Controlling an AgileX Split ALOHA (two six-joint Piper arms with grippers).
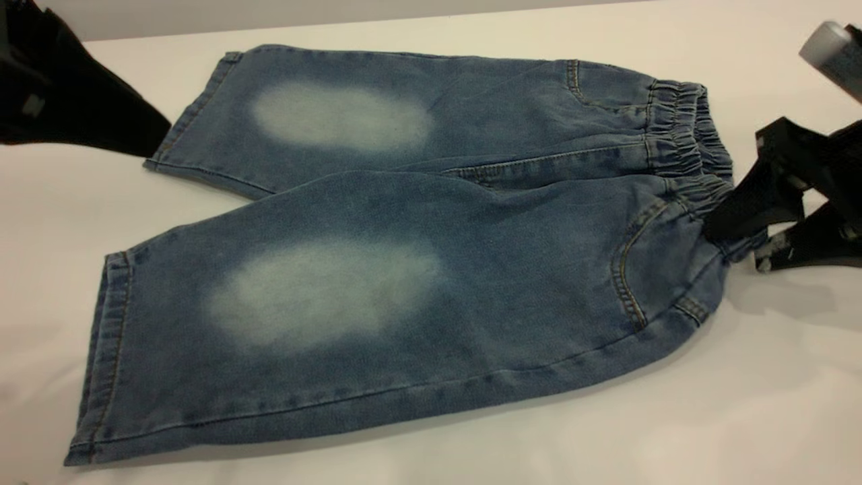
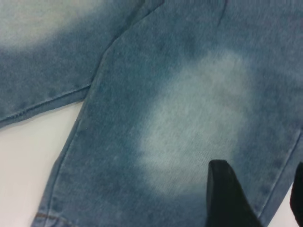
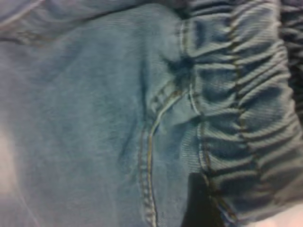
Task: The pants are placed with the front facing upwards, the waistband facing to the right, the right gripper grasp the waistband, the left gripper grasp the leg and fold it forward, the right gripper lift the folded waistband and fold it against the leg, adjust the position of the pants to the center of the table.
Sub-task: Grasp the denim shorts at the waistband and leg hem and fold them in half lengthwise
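The pants [image 1: 431, 269] lie flat on the table [image 1: 741, 404], both legs pointing left, each with a pale oval. The ruched waistband [image 1: 687, 135] is at the right end. My right gripper [image 1: 737, 242] is at the waistband's near corner. One black finger [image 1: 741, 202] lies on top of the band and the other finger [image 1: 801, 246] is beside it on the table, apart from the first. In the right wrist view that top finger [image 3: 199, 203] rests by the waistband [image 3: 246, 118]. My left gripper [image 2: 259, 198] hovers open over the near leg, by its outer seam.
White table surface surrounds the pants on all sides, widest in front and at the right. The left arm's black body [image 1: 60, 94] fills the far left corner. A grey cylinder [image 1: 832, 47] of the right arm shows at the top right.
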